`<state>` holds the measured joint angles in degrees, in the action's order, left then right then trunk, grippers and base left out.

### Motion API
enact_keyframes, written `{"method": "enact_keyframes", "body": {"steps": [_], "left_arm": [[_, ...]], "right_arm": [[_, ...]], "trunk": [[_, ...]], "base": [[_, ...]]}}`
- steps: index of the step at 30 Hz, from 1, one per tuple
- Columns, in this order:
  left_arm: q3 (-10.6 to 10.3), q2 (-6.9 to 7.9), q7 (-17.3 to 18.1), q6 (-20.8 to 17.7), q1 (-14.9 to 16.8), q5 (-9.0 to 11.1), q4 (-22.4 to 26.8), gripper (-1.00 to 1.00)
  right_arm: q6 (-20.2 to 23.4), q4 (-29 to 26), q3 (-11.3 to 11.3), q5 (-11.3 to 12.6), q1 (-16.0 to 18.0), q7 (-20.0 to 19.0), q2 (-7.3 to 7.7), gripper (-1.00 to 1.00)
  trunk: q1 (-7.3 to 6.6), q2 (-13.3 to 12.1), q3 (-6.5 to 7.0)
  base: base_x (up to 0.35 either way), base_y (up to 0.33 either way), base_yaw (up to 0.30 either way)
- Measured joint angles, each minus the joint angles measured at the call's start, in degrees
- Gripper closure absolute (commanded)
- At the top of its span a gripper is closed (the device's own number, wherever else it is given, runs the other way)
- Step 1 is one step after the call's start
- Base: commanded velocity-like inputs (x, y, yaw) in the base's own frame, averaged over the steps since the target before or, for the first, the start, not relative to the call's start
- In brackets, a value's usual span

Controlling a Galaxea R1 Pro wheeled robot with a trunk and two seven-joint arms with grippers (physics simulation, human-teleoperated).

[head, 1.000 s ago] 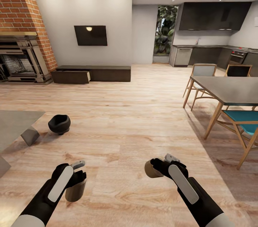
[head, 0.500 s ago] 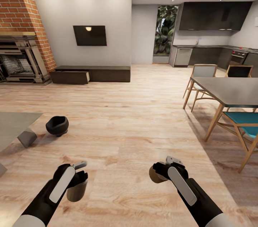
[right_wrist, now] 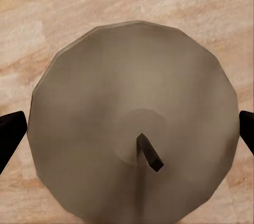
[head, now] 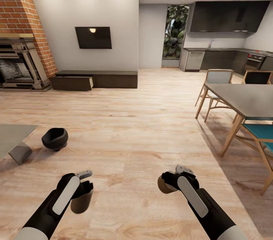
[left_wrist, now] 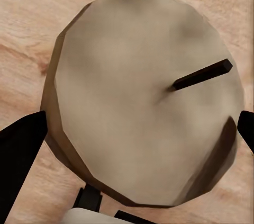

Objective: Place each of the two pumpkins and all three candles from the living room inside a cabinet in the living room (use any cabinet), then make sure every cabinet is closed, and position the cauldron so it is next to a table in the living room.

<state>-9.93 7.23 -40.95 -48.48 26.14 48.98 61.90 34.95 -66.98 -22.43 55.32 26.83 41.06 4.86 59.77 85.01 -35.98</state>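
My left gripper [head: 84,191] is shut on a tan candle [head: 80,203], held low over the wooden floor; in the left wrist view the candle [left_wrist: 143,102] sits between the black fingers [left_wrist: 18,152]. My right gripper [head: 171,181] is shut on a second candle [head: 164,186], whose top and dark wick [right_wrist: 132,123] face the right wrist camera. The black cauldron [head: 55,138] stands on the floor ahead left, beside the corner of the glass table [head: 11,136]. The dark cabinet [head: 110,78] lies along the far wall with one drawer [head: 72,83] pulled open. The pumpkins are out of view.
A brick fireplace [head: 21,62] stands at the far left and a wall TV [head: 93,37] hangs above the cabinet. A dining table [head: 242,98] with wooden chairs [head: 258,137] fills the right side. The kitchen units [head: 223,58] are at the far right.
The whole view has shifted, so the cauldron, table and fireplace slide left in the picture. Both grippers keep their candles in nearly the same pose.
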Motion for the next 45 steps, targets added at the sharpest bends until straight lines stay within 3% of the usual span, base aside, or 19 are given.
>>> {"method": "enact_keyframes", "body": {"steps": [45], "left_arm": [[-1.17, -0.08, -0.09, 0.01, 0.0, 0.04, 0.08, 1.0]], "right_arm": [[0.09, 0.0, 0.0, 0.0, 0.0, -0.27, 0.0, 1.0]], "trunk": [[0.0, 0.0, 0.0]], "base": [[0.324, 0.0, 0.0]]}}
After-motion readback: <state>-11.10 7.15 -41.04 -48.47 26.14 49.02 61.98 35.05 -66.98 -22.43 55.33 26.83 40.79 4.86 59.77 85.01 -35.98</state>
